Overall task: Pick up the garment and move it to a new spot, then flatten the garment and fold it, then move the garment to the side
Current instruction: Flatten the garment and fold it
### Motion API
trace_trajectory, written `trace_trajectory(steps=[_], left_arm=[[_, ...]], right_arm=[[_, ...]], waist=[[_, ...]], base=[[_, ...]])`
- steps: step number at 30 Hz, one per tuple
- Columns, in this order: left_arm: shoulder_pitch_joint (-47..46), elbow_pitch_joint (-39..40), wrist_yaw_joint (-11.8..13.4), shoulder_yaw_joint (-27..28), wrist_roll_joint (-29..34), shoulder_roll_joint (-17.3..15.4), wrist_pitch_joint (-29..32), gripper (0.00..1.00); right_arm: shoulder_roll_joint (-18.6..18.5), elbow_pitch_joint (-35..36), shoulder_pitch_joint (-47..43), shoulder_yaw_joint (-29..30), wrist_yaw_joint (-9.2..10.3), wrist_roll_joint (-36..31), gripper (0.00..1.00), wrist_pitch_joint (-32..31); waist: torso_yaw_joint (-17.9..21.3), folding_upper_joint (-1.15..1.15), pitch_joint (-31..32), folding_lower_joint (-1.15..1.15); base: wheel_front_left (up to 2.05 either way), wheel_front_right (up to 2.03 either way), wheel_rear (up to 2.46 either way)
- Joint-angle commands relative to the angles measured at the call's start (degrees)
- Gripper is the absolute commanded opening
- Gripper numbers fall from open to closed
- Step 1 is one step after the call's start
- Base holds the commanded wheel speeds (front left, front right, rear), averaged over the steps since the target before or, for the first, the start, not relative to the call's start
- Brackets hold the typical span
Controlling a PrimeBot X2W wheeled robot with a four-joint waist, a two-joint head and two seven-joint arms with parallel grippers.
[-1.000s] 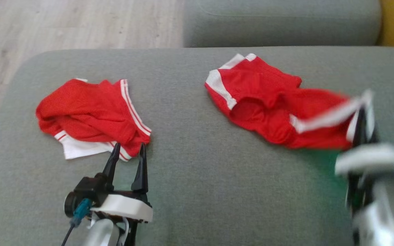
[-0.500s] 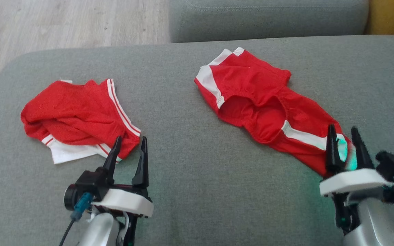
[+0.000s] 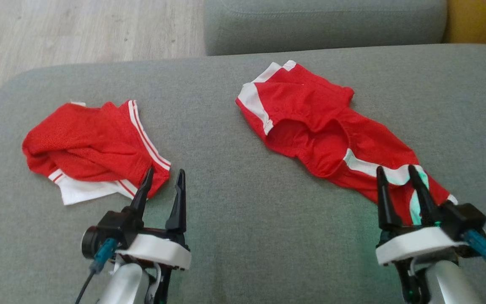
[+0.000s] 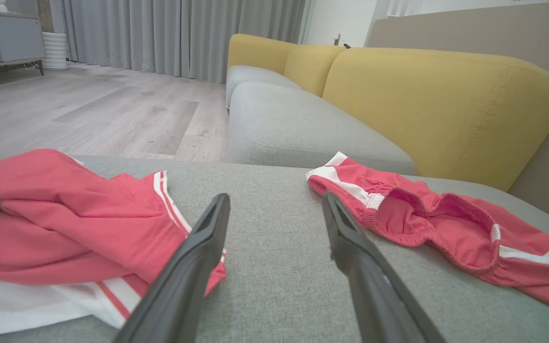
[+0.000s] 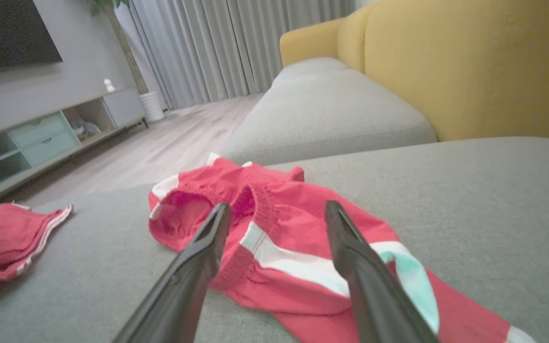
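Grey fabric sofa seat point(image 3: 243, 245) spans the head view, with pale wood-plank floor point(image 3: 78, 29) at the upper left and a second grey seat cushion point(image 3: 323, 25) along the top edge. A yellow upholstered backrest point(image 4: 436, 105) stands behind that cushion in the left wrist view.

Locate the red fabric garment with broad white bands point(image 3: 310, 105) right of centre in the head view. It lies on the seat, stretched diagonally from the upper centre toward the lower right. Its elastic-edged opening gapes near the middle.

Check the right tool point(image 3: 395, 167) at the lower right. Its two dark fingers stand well apart and grip nothing. Their tips overlie the lower-right end of the garment, on either side of a white band. You cannot tell whether they touch the cloth.

Check the left tool point(image 3: 165, 170) at the lower left. Its fingers are spread and empty. Its left fingertip overlaps the lower corner of a crumpled red garment with thin white stripes point(image 3: 87, 143). That garment lies at the centre left, well apart from the first. In the left wrist view, the fingers point over bare seat between the two garments.
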State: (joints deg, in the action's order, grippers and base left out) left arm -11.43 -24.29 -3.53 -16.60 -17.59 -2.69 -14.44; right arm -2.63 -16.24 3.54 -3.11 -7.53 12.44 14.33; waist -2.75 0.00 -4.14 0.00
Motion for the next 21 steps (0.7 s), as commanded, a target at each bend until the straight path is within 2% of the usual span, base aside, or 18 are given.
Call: trace_trajectory(steps=[1,9,13,19,20,21], left_arm=[[-2.4,1.8,0.0,1.4,0.1,-0.2,-0.6,1.00],[-3.4,1.3,0.0,0.2,-0.7,-0.2,-0.6,1.00],[-4.0,1.1,0.2,-0.7,-1.5,-0.2,-0.6,1.00],[-4.6,1.2,0.6,-1.5,-2.3,-0.2,-0.6,1.00],[-4.6,1.2,0.6,-1.5,-2.3,-0.2,-0.6,1.00],[-4.6,1.2,0.6,-1.6,-2.4,-0.2,-0.6,1.00]], right_arm=[[-0.2,0.4,3.0,-1.2,0.04,-1.0,1.00,-0.9],[-0.2,-9.5,11.7,-2.2,0.04,-3.2,1.00,-7.0],[-0.2,-17.3,17.8,-0.2,0.04,-5.3,1.00,-8.5],[-0.2,-25.9,22.3,2.8,0.04,-9.6,1.00,-10.1],[-0.2,-26.7,22.8,2.7,0.04,-9.7,0.46,-9.8],[-0.2,-27.3,23.3,2.3,0.04,-9.0,0.00,-9.3]], waist=[[-0.4,0.00,-0.5,0.00],[-3.0,0.00,-2.8,0.00],[-4.6,0.00,-4.0,0.00],[-6.0,0.00,-4.5,0.00],[-6.1,0.00,-4.6,0.00],[-6.2,0.00,-4.6,0.00]], base=[[0.00,0.00,0.00],[0.00,0.00,0.00],[0.00,0.00,0.00],[0.00,0.00,0.00],[0.00,0.00,0.00],[0.00,0.00,0.00]])
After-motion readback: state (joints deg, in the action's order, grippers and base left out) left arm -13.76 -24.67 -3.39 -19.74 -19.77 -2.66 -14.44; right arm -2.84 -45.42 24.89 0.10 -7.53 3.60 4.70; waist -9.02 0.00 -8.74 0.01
